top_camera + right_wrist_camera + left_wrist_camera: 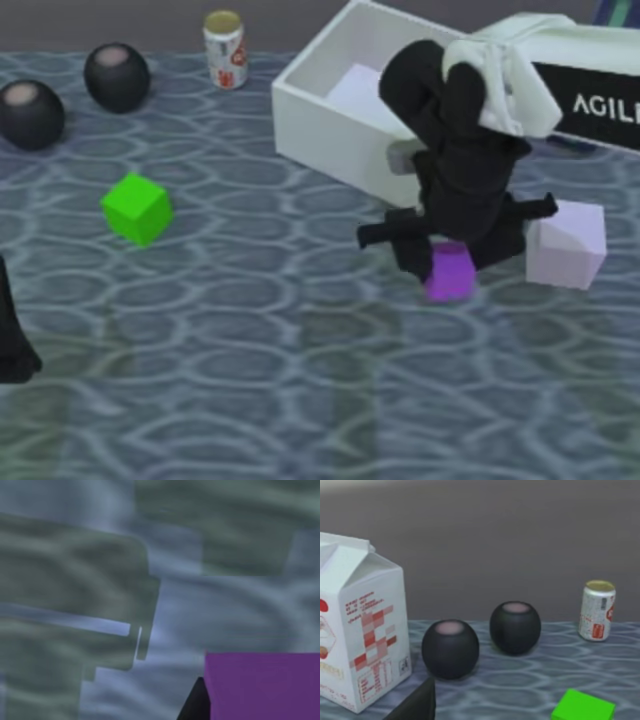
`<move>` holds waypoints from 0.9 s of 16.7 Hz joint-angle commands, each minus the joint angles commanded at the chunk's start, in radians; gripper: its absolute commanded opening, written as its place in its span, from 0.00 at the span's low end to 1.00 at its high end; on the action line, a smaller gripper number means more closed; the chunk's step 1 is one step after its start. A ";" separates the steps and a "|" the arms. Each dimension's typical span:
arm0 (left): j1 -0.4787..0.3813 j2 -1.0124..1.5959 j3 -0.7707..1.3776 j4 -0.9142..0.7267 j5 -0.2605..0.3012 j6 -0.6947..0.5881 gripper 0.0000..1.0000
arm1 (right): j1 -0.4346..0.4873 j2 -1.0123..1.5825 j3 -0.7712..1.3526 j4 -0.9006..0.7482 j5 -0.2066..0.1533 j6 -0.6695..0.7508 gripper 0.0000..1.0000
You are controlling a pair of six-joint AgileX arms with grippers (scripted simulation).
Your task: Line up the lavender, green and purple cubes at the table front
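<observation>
The lavender cube [570, 243], largest of the three, sits on the tabletop [300, 400] at about three o'clock in the top view, just beside the right arm and close to the white box [330, 120]. It looks rigid, matte and light; opposing flat faces are the sensible purchase, taken at mid-height. It has no long axis, and its faces are turned slightly off the tabletop's front edge. The green cube [137, 207], mid-sized, stands alone at about nine o'clock, well apart from the other two, rotated so that a corner points toward the front; it should handle the same way, though a claw would need to turn to meet its faces squarely. The purple cube [450, 272], the smallest, lies right of centre, directly under the right claw [447, 262], whose dark fingers reach down around its upper part. Whether they are clamped on it or merely straddling it cannot be told; the right wrist view shows only one purple face close up with a dark finger tip beside it. Being small, it leaves little margin for an off-centre grip. The left claw [10, 340] is parked at the top view's left edge, its fingers not readable. None of the cubes appears lined up at the front yet.
</observation>
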 joint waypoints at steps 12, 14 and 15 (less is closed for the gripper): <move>0.000 0.000 0.000 0.000 0.000 0.000 1.00 | 0.115 -0.220 -0.266 0.039 0.000 0.296 0.00; 0.000 0.000 0.000 0.000 0.000 0.000 1.00 | 0.116 -0.206 -0.289 0.076 0.001 0.296 0.00; 0.000 0.000 0.000 0.000 0.000 0.000 1.00 | 0.116 -0.193 -0.308 0.108 0.002 0.297 0.00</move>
